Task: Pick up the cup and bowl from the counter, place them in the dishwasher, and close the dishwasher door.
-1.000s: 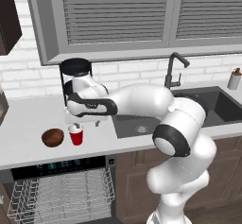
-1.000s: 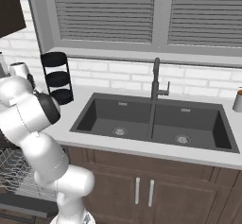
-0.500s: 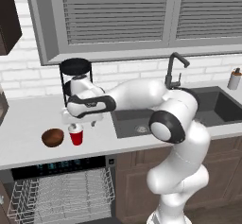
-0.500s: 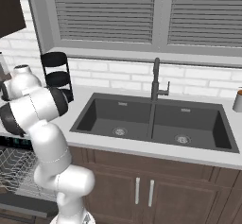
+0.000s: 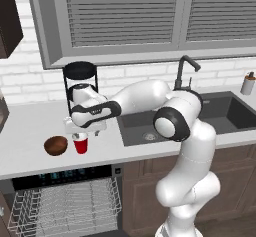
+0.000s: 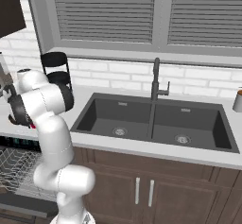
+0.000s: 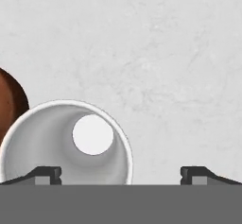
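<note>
Where smooth speckled counter point(image 7: 165, 53) spreads: round white-lined cup point(image 7: 66, 142), brown bowl point(image 7: 10, 105).

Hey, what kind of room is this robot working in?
Most likely a home kitchen: a grey counter with a double sink, a faucet, and an open dishwasher underneath.

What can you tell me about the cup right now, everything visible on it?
The cup is a small red tapered party cup with a white rim and white inside, plastic by its look. It stands upright and empty on the light-grey counter, just right of the brown bowl; whether the two touch I cannot tell. In the hand view its open mouth lies below the hand, off toward one fingertip rather than centred between the open fingers. Nothing grips it yet.
</note>
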